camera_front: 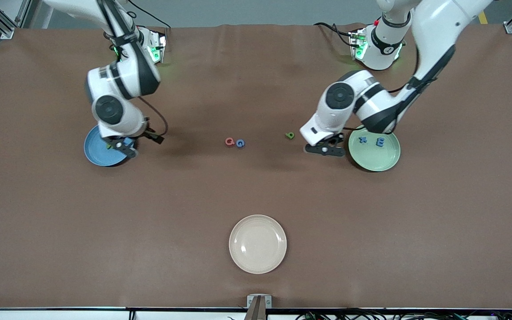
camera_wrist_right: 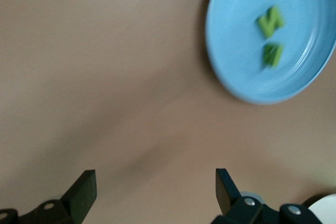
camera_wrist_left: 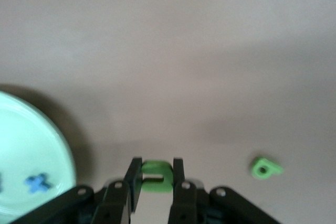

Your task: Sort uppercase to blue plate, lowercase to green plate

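My left gripper [camera_wrist_left: 156, 174] is shut on a green lowercase u [camera_wrist_left: 157, 178] and hangs over the table [camera_front: 322, 150] beside the green plate [camera_front: 374, 165]. On that plate lie a blue x [camera_front: 362, 140] and a blue E [camera_front: 379, 142]. A green q [camera_front: 290, 135] lies on the table near this gripper. Over the rim of the blue plate [camera_front: 95, 155], my right gripper [camera_front: 125, 149] stands open with nothing between its fingers [camera_wrist_right: 84, 192]. Two green uppercase letters, both N's, lie in the blue plate. A red Q [camera_front: 229, 141] and a blue G [camera_front: 240, 143] lie side by side mid-table.
A cream plate [camera_front: 257, 264] stands nearer to the front camera than the Q and G. The brown cloth covers the table. Both arms' bases stand at the table's edge farthest from the camera.
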Action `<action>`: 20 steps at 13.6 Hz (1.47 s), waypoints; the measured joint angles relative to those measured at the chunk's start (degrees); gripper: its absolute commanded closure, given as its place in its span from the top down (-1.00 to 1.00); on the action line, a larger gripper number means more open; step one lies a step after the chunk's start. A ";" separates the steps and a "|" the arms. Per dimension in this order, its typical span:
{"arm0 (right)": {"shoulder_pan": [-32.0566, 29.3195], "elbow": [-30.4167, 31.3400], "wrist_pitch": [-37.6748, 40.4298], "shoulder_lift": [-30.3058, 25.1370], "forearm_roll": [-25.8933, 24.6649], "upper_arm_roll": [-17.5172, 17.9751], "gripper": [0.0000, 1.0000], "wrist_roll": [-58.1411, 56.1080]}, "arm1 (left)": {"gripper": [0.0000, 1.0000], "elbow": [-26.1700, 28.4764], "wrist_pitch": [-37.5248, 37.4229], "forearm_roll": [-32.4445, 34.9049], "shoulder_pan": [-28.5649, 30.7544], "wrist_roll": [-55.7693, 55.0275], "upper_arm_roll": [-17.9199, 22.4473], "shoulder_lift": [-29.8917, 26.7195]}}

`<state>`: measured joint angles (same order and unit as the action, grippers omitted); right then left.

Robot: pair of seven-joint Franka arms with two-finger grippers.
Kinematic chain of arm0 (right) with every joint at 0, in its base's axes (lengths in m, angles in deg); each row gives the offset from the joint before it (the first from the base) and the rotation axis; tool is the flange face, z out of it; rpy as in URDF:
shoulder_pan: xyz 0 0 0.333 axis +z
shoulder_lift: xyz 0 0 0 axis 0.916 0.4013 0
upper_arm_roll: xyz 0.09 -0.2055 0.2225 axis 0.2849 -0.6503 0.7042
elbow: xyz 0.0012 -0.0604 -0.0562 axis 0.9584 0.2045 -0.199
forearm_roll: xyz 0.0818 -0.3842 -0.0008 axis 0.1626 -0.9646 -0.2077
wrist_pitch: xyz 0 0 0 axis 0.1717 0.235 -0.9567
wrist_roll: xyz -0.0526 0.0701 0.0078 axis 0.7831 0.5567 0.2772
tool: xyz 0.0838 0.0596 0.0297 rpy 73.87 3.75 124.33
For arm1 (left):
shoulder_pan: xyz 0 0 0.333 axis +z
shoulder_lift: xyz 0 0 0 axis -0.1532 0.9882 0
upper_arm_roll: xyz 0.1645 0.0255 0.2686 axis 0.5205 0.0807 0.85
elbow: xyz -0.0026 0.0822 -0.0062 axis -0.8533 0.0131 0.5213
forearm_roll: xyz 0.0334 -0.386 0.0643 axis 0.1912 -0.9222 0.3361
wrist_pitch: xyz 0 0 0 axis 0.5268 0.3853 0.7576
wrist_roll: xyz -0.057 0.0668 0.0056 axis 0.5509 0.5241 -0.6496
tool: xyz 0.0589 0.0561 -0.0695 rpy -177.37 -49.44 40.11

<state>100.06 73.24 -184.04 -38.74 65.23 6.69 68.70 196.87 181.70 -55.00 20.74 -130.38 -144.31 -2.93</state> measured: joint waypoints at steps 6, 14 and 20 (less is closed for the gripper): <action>8.50 -0.09 -6.53 0.03 4.34 0.06 1.00 10.76 | -0.72 6.95 0.23 8.13 13.97 5.54 -3.28 -0.02; 17.83 -4.05 -22.63 10.02 4.47 0.07 1.00 38.27 | -0.63 10.23 4.05 18.86 22.62 6.97 -3.11 3.33; 18.52 -14.77 -22.59 21.13 4.52 0.06 0.99 48.86 | 0.48 10.23 4.24 19.65 23.00 7.04 -3.04 4.86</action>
<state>118.59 58.47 -206.64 -17.60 69.75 6.75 117.56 207.10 185.94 -35.35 43.74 -123.34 -147.35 1.93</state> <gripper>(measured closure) 0.000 0.595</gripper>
